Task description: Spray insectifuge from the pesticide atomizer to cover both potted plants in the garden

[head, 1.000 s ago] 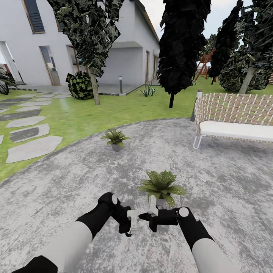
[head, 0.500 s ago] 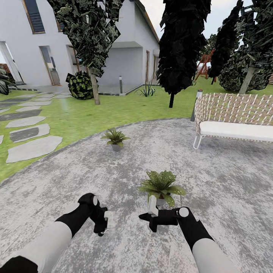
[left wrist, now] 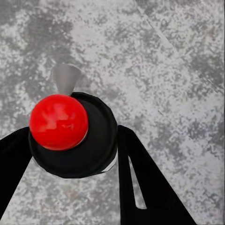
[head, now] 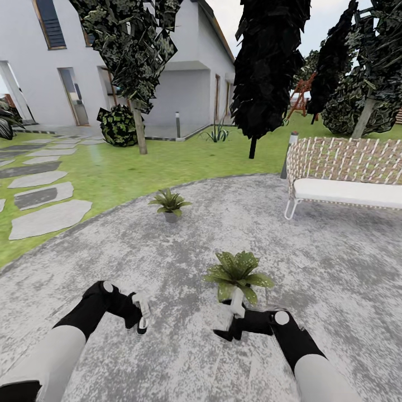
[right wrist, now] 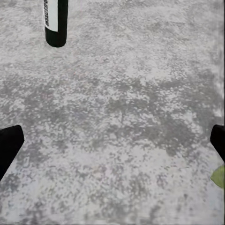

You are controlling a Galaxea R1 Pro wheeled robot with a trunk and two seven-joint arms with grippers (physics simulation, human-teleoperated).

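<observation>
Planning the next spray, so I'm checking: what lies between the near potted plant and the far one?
Only bare grey paving, seen in the head view; nothing stands between the near potted plant and the far potted plant.

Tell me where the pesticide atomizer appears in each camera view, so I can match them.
Head view: the pesticide atomizer is low and left of centre, held in the left tool.
Left wrist view: it is seen end-on between the fingers, a dark round body with a red ball.
Right wrist view: its dark labelled body is ahead of the open right tool, cut by the picture's edge.
Shared landmark: the grey mottled paving.
</observation>
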